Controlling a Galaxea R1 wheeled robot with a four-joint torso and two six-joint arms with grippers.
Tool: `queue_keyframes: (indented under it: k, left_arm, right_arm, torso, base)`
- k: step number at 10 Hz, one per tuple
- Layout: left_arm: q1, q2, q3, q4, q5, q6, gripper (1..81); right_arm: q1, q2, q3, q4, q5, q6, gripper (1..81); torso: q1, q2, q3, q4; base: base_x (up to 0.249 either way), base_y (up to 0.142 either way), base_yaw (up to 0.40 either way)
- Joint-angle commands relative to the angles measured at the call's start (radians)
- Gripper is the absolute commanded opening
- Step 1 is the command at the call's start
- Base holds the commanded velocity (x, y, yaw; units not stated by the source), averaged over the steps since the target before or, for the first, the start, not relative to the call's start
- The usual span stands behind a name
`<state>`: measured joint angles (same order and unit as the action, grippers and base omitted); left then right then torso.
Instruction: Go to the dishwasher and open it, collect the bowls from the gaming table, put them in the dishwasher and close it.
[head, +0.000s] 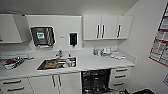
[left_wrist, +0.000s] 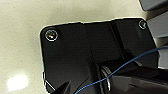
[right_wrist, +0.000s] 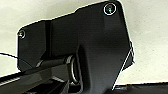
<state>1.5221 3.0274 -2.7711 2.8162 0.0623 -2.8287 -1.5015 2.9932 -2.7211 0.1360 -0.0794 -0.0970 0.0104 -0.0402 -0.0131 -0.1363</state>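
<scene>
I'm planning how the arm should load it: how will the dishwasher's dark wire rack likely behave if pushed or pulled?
The dishwasher stands open under the counter, its dark wire rack showing. The rack looks like rigid wire, so probably stiff, not floppy. Being open wirework, it is likely light for its size. What it rides on is too dim to tell.

The white countertop (head: 87, 63) holds a sink (head: 57, 63), a dish rack (head: 11, 63), and bottles (head: 95, 51) by the wall.
</scene>
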Motion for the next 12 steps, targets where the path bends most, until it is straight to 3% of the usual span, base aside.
queue_keyframes:
  k: [1, 5, 9, 12]
  left_arm:
    - [-0.056, 0.028, -0.055, 0.064, 0.048, -0.051, 81.1]
    - [-0.059, 0.035, -0.056, 0.064, 0.018, -0.051, 81.1]
    - [-0.058, 0.025, -0.056, 0.064, -0.006, -0.051, 81.1]
    - [-0.040, 0.039, -0.062, 0.064, 0.068, -0.051, 81.1]
  right_arm:
    - [0.049, -0.009, -0.006, -0.030, -0.065, -0.003, 81.1]
    - [0.060, -0.006, -0.023, -0.075, -0.066, -0.001, 81.1]
    - [0.060, -0.006, -0.032, -0.076, -0.071, 0.000, 81.1]
    - [0.066, -0.001, -0.032, -0.072, -0.072, 0.003, 81.1]
  torso:
    - [0.000, 0.000, 0.000, 0.000]
    - [0.000, 0.000, 0.000, 0.000]
    - [0.000, 0.000, 0.000, 0.000]
    - [0.000, 0.000, 0.000, 0.000]
  base:
    - [0.000, 0.000, 0.000]
    - [0.000, 0.000, 0.000]
    - [0.000, 0.000, 0.000]
    - [0.000, 0.000, 0.000]
